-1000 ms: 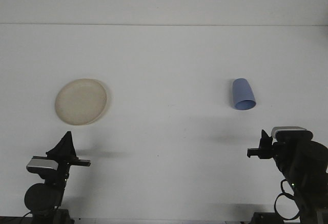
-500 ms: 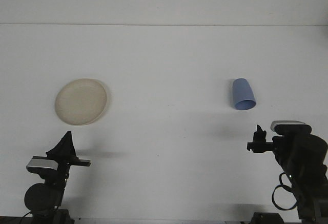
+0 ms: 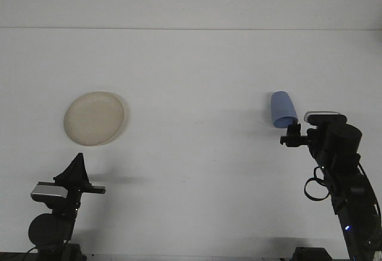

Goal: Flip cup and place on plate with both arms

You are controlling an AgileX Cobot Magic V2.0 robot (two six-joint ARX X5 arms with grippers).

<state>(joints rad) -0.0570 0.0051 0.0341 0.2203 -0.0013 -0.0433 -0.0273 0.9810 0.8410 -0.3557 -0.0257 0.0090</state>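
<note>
1 cup (image 3: 283, 109), 1 plate (image 3: 95, 117), 2 arms

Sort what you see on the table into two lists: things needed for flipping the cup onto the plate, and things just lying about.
Needed for the job:
- cup, blue, lying on its side
- plate, cream, bare
- right end effector, next to the cup
- left end effector, near the plate

Just lying about:
- nothing else is visible on the table

A single front camera sits behind the robot, raised and looking forward and down over the white worktop (image 3: 197, 70). Both arms enter at the bottom corners. It stands well back.
</note>
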